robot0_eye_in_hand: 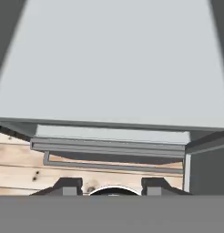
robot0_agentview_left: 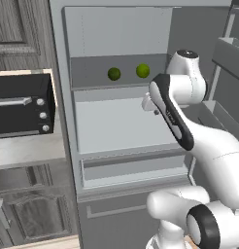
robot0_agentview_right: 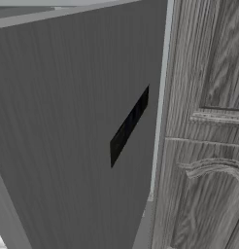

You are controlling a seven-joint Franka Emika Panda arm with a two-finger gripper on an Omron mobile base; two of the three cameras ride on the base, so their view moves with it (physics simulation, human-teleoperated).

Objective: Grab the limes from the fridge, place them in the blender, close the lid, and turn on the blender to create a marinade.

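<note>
The fridge [robot0_agentview_left: 121,112] stands open; both limes [robot0_agentview_left: 114,74] [robot0_agentview_left: 143,70] sit untouched on its upper shelf. My end effector [robot0_eye_in_hand: 113,185] is partly spread, holding nothing. Every step remains, I judge.

Grey wood-grain cabinet doors [robot0_agentview_left: 17,26] with raised panels stand at upper left, above a black toaster oven [robot0_agentview_left: 22,104] with silver knobs in a pale niche. Below it sit wood-fronted lower cabinets [robot0_agentview_left: 36,216]. A light wooden plank floor [robot0_eye_in_hand: 22,166] shows underneath.
</note>
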